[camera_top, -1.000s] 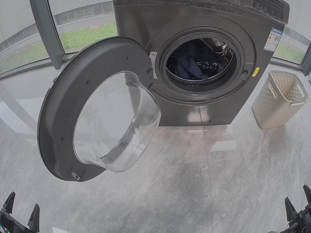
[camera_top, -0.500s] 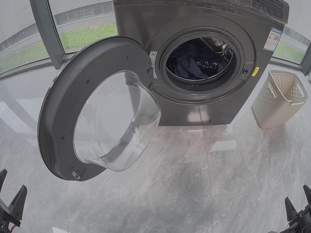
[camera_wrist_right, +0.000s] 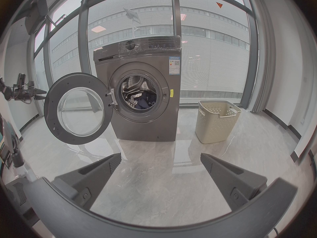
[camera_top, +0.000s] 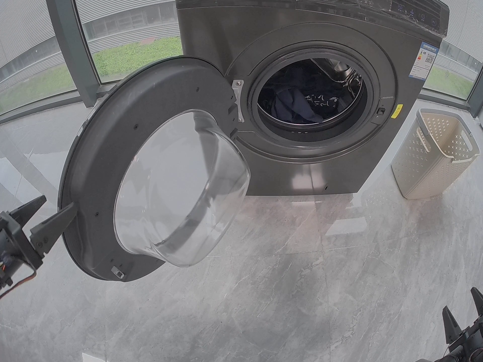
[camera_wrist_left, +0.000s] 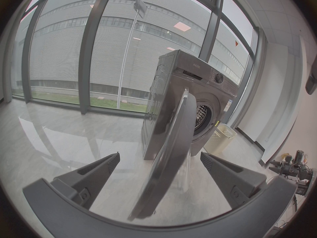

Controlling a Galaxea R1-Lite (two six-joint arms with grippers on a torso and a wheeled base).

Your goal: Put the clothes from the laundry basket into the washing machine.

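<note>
The grey washing machine [camera_top: 302, 31] stands ahead with its round door [camera_top: 151, 172] swung wide to the left. Dark clothes [camera_top: 302, 104] lie inside the drum [camera_wrist_right: 140, 99]. A cream laundry basket [camera_top: 435, 152] sits on the floor to the machine's right, and nothing shows above its rim [camera_wrist_right: 218, 104]. My left gripper [camera_top: 50, 212] is open at the far left, its tips at the door's outer edge [camera_wrist_left: 171, 142], holding nothing. My right gripper [camera_top: 465, 310] stands open and empty low at the right, well short of the basket.
Glossy grey marble floor [camera_top: 312, 287] stretches wide between me and the machine. Tall windows with dark frames [camera_top: 70, 41] run behind.
My left gripper has risen from the bottom left corner up to the open door's outer edge. The right gripper, the door and the basket have stayed put.
</note>
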